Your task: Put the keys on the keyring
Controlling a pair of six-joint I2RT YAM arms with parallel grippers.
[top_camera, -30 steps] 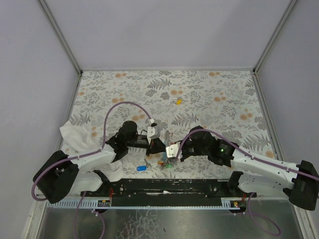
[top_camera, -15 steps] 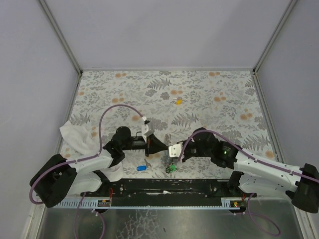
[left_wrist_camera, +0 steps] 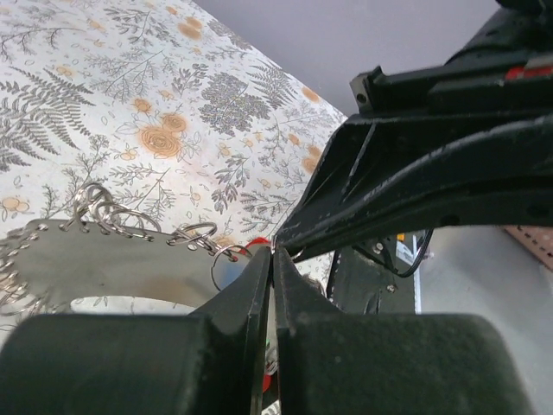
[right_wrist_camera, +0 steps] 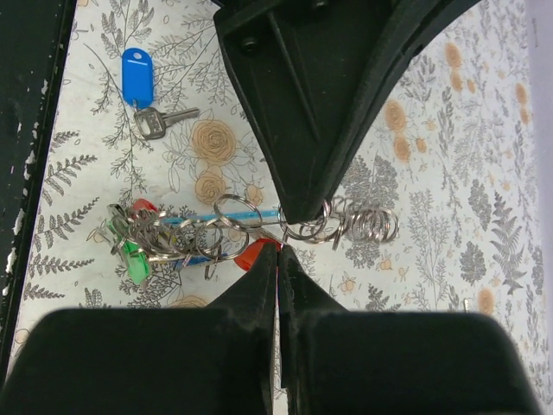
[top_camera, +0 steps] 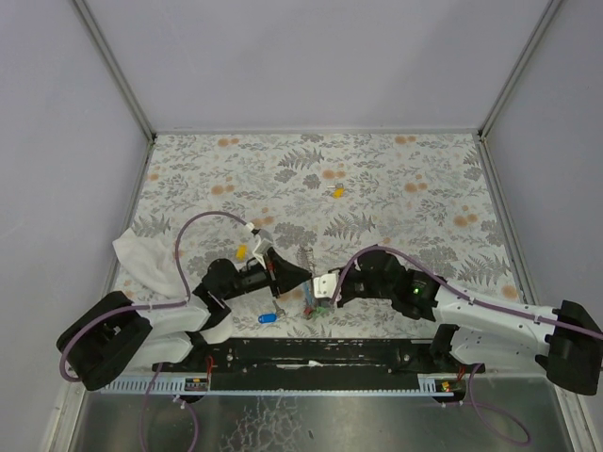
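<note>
Where both tips meet: keyring (right_wrist_camera: 359, 226), touching.
Left hand (left_wrist_camera: 272, 255): jaws together.
Right hand (right_wrist_camera: 277, 249): jaws together; keys (right_wrist_camera: 155, 242) at 9 o'clock.

Table (top_camera: 405, 169) cover is white, printed all over with grey ferns and orange blooms. Left gripper (left_wrist_camera: 272, 259) and right gripper (right_wrist_camera: 278, 255) are both black. Keyring (right_wrist_camera: 229, 226) glints silver, and its keys (right_wrist_camera: 131, 259) show green and red heads. Loose key (right_wrist_camera: 136, 69) wears a bright blue tag. Cloth (top_camera: 141, 259) is white, cable (top_camera: 212, 218) purple. Far speck (top_camera: 336, 191) looks yellow, though it's tiny.
</note>
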